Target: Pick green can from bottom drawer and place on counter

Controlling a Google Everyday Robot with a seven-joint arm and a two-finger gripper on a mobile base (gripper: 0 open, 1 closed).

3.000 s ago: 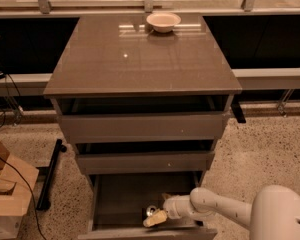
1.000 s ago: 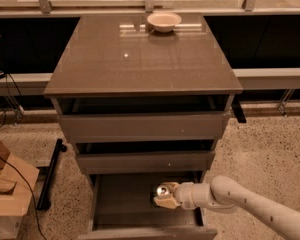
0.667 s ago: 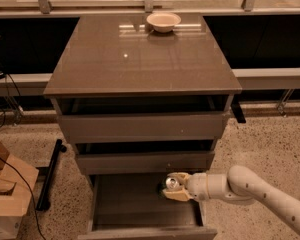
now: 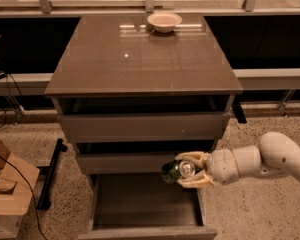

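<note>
My gripper (image 4: pixel 188 170) is shut on the green can (image 4: pixel 172 171), which lies on its side with its silver top facing the wrist. It hangs above the right part of the open bottom drawer (image 4: pixel 145 229), just in front of the middle drawer's front panel. The white arm (image 4: pixel 270 159) reaches in from the right. The glossy grey-brown counter (image 4: pixel 140 59) lies well above the can.
A pale round bowl (image 4: pixel 164 21) sits at the counter's back edge. The top and middle drawers stand slightly ajar. A cardboard box (image 4: pixel 7 194) and a black bar (image 4: pixel 50 171) are on the speckled floor at the left.
The gripper has lifted the can up out of the bottom drawer and moved it right and upward, to the level of the middle drawer front. The arm has drawn back to the right.
</note>
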